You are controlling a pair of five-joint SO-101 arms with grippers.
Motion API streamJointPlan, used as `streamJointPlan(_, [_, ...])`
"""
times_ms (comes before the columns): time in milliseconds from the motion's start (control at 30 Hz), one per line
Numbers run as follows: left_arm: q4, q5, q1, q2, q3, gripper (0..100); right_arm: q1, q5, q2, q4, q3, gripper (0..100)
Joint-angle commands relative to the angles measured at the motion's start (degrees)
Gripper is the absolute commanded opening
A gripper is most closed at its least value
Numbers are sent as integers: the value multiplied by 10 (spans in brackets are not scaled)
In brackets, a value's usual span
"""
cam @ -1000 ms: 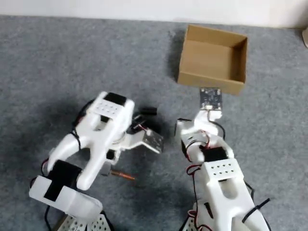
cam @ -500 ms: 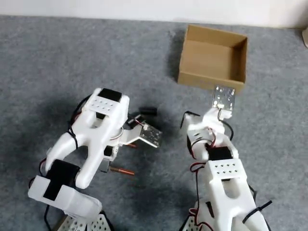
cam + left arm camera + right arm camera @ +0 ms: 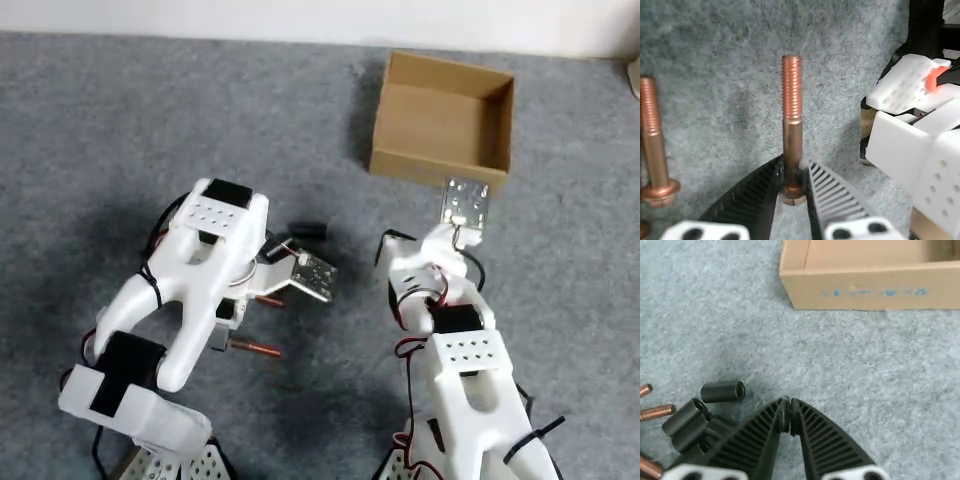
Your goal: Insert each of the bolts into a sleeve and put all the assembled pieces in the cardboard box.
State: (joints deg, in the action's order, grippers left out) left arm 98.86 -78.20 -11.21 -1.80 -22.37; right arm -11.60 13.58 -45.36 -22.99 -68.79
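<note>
My left gripper [image 3: 792,182] is shut on the head end of a copper bolt [image 3: 791,115]; its threaded shank points straight out past the fingertips, low over the grey carpet. In the high view that bolt [image 3: 258,348] pokes out from under the left arm. A second bolt [image 3: 652,145] lies on the carpet beside it. My right gripper [image 3: 788,412] is shut with nothing in it, close to several black sleeves [image 3: 722,391] [image 3: 684,417] and short of the cardboard box [image 3: 870,287]. The box [image 3: 445,120] stands open at the back right, with nothing visible inside.
More bolt ends [image 3: 655,412] show next to the sleeves. One black sleeve [image 3: 308,230] lies between the two arms. The right arm's white housing [image 3: 910,130] is near the held bolt. Grey carpet covers the table.
The right arm swung to the right, closer to the box's front wall, then stopped. The left arm shifted slightly, and the bolt in its gripper moved up-table with it.
</note>
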Motion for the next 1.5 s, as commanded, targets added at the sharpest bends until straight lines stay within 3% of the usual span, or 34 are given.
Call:
streamJointPlan(0, [-60,57,23,17,30,11,-13,5,-7,12,6,4])
streamJointPlan(200, [-207,462,53,15,21,11,-14,5,-7,12,6,4])
streamJointPlan(267, [-235,548,53,15,13,11,-14,5,-7,12,6,4])
streamJointPlan(333, [-237,579,53,15,2,11,-14,5,-7,12,6,4])
streamJointPlan(467, [-225,474,37,22,-21,11,-14,5,-7,12,6,4])
streamJointPlan(700, [42,50,-17,23,36,9,-14,5,-7,12,6,4])
streamJointPlan(933, [32,-222,-5,64,41,11,-14,5,-7,12,6,4])
streamJointPlan(1200, [30,-261,-7,71,41,11,-14,5,-7,12,6,4])
streamJointPlan(1300, [26,-211,-7,71,42,22,-14,5,-7,12,6,4])
streamJointPlan(1467, [2,-92,-6,73,35,273,-14,5,-7,12,6,4])
